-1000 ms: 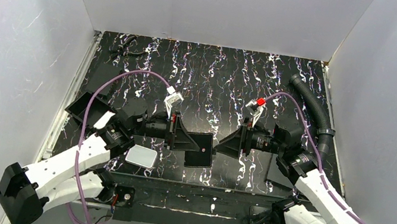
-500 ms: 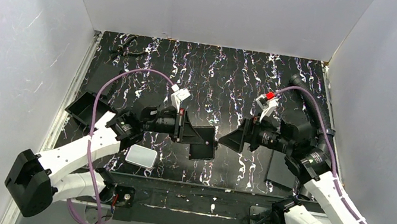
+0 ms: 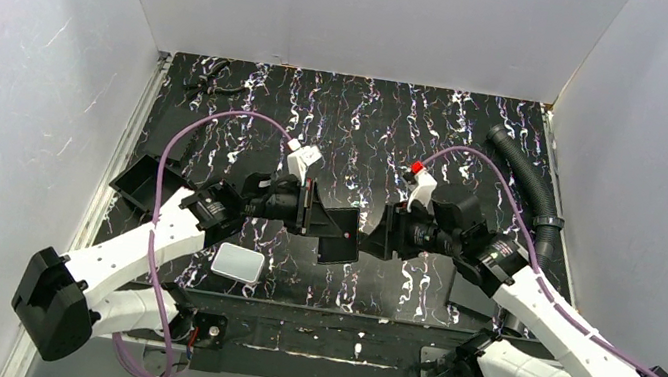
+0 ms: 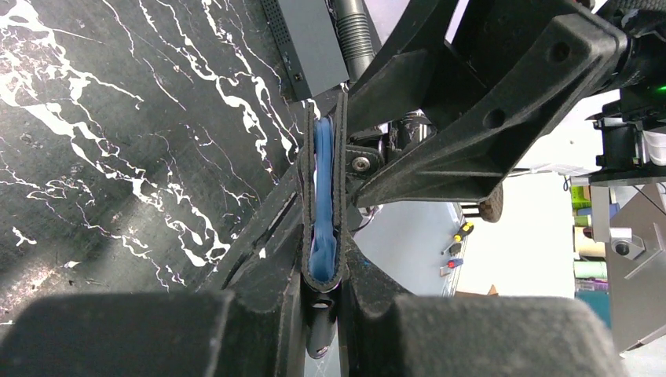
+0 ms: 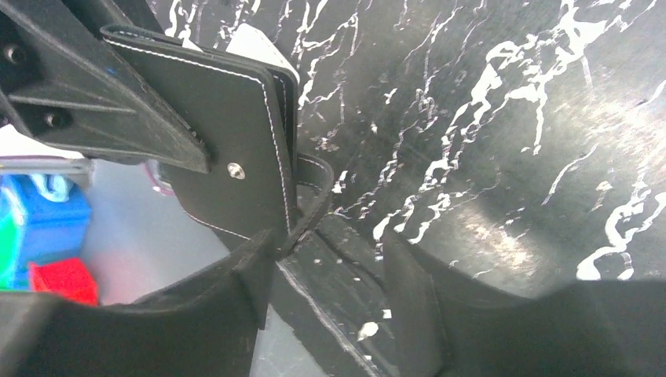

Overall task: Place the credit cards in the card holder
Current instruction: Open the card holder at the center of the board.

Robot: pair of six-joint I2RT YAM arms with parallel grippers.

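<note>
The card holder (image 3: 334, 236) is a black folding wallet held off the table at the middle. My left gripper (image 3: 317, 220) is shut on it. In the left wrist view the card holder (image 4: 323, 161) stands edge-on between the fingers (image 4: 275, 267), with bluish pockets showing inside. My right gripper (image 3: 375, 237) is open at the wallet's right edge. In the right wrist view the wallet (image 5: 228, 133) shows its snap stud, and its tab (image 5: 312, 184) hangs beside the left finger of my right gripper (image 5: 330, 263). No thin grey-silver credit card shows in any view.
A white rounded-corner slab (image 3: 238, 263) lies at the front left. A black tray (image 3: 149, 183) stands left, and a flat black plate (image 3: 474, 292) lies under the right arm. A black corrugated hose (image 3: 526, 178) runs along the right side. A small black tool (image 3: 209, 82) lies at the back left.
My left gripper has carried the wallet slightly down and back. My right gripper has moved slightly down at the wallet's right edge.
</note>
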